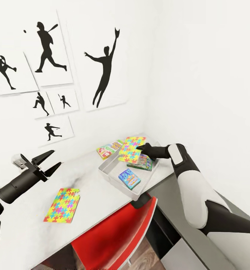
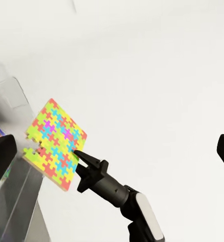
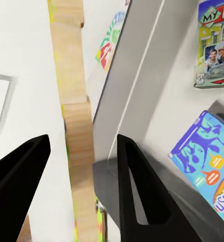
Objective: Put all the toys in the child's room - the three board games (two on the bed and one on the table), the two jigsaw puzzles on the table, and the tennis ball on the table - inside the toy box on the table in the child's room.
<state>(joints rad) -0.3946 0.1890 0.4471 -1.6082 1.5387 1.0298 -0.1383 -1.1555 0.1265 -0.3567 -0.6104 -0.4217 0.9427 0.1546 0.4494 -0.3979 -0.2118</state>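
A jigsaw puzzle (image 1: 131, 148) is held tilted in the right pincer (image 1: 141, 148) above the far part of the toy box (image 1: 113, 175), which stands on the pale worktop (image 1: 83, 183) near the corner of the white walls. In the right wrist view the puzzle's edge (image 3: 74, 116) is seen between the two dark fingers (image 3: 137, 186), gripped there, with the box wall (image 3: 137, 75) just beside it. Inside the box a blue board game (image 1: 129, 178) lies on the floor of the box, and a second, darker game (image 1: 141, 162) lies farther right, partly under the held puzzle. A third board game (image 1: 109, 149) lies on the worktop just beyond the box, toward the wall. A second jigsaw puzzle (image 1: 62, 205) lies flat on the near left of the worktop, well apart from the box. The left pincer (image 1: 50, 162) is held above the worktop's left side, its jaws spread wide with nothing between them. A red chair (image 1: 113, 232) is seen below the worktop's near edge. Black baseball-player silhouettes (image 1: 104, 71) are hung on the left wall.
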